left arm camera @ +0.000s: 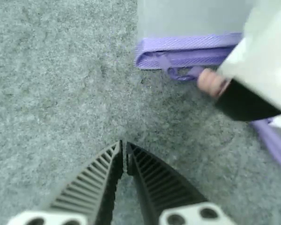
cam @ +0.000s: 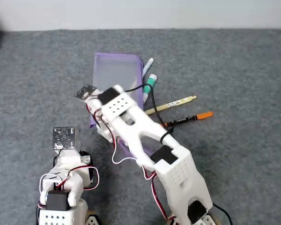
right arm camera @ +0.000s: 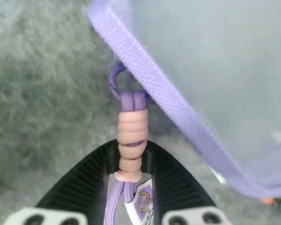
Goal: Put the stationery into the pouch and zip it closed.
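- End effector of the left arm (left arm camera: 124, 151), jaws shut and empty, hovers over the grey worktop (left arm camera: 47, 84) near the pouch corner, probably standing by.
- Right end effector (right arm camera: 131, 157) pinches the zipper pull (right arm camera: 131, 133), probably to work the zip.
- Pouch (cam: 116, 75) lies flat, long axis pointing away from the arms.
- Pens (cam: 175, 103) lie outside it, fanned rightward.

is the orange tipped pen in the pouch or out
Out: the orange-tipped pen lies on the grey carpet beside the purple pouch, with one end hidden behind an arm.
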Action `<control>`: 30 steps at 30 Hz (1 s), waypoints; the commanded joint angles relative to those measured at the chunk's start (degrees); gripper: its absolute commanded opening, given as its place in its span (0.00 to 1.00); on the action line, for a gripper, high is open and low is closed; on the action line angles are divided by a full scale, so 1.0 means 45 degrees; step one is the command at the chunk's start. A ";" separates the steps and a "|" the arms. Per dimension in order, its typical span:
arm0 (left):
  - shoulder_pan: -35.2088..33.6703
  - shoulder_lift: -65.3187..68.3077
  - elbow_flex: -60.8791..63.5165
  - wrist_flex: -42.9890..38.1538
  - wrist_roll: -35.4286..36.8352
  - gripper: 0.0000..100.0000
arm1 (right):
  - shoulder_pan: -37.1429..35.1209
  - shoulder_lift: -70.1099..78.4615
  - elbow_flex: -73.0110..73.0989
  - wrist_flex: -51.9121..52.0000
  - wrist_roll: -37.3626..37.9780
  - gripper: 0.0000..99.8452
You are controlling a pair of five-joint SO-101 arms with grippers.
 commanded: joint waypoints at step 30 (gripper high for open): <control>0.0039 -0.0117 -0.0127 -0.0039 0.0039 0.02 | -0.0107 -0.5363 -0.1856 0.2725 -0.2852 0.01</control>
